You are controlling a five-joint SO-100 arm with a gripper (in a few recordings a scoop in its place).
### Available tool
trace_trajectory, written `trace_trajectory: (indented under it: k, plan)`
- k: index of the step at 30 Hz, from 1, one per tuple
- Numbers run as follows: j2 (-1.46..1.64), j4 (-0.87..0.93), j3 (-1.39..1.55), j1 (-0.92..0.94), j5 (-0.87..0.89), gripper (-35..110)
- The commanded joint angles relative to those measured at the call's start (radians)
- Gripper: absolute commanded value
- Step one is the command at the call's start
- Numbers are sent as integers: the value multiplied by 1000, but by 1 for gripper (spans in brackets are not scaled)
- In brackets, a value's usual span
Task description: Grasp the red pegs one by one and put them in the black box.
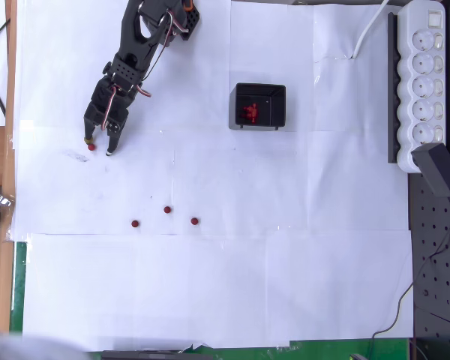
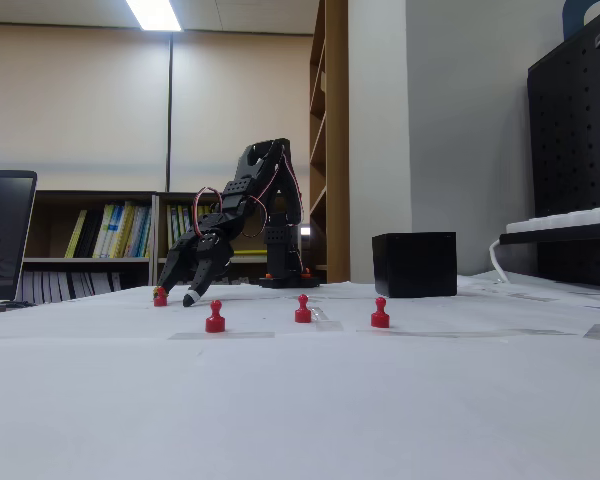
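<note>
Your gripper (image 1: 100, 148) is down on the white paper (image 1: 210, 285), fingers spread around one red peg (image 1: 91, 147).

That peg sits just inside the fingertip on the image's left in the overhead view, nothing pinched. Three more pegs (image 1: 167, 210) stand apart on the paper below the arm, upright in the fixed view (image 2: 302, 309). The black box (image 1: 259, 106) lies well to the image's right with a red cluster (image 1: 250, 113) inside. A white power strip (image 1: 423, 82) runs along the image's right edge. You have no readable writing anywhere.
</note>
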Motion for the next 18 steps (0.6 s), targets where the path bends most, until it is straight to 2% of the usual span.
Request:
trace_trajectory:
  k: [1,18]
  plan:
    - [25,-40,26,25,-17,19]
    - [57,-77,35,41,-81,19]
